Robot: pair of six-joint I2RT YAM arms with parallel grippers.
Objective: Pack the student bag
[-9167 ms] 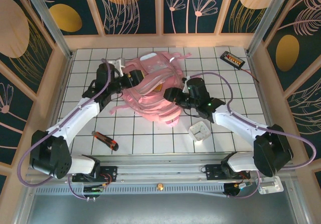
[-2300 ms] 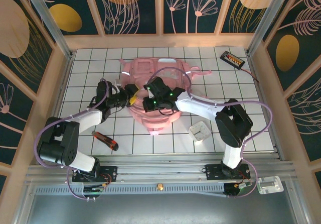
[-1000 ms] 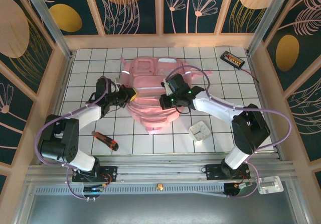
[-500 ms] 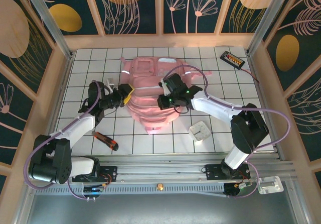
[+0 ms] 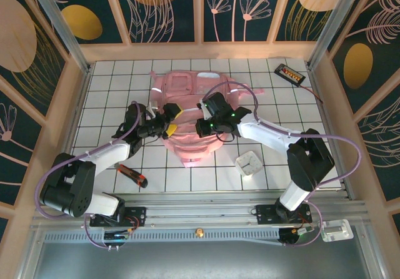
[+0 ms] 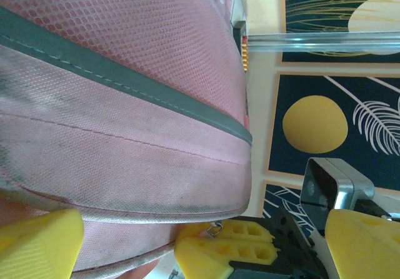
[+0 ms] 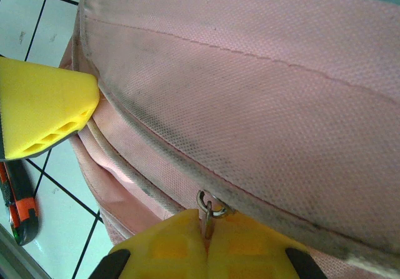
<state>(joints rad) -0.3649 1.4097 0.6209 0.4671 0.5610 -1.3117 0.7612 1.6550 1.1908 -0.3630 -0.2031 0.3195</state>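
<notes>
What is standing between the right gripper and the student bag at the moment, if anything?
Nothing visible. The right gripper is on the student bag, shut on the metal zipper pull at its seam. The left gripper is open at the bag's edge, off to one side.

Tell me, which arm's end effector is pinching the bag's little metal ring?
The right end effector: it is shut on the zipper ring of the student bag. The left end effector stands open against the bag's side.
</notes>
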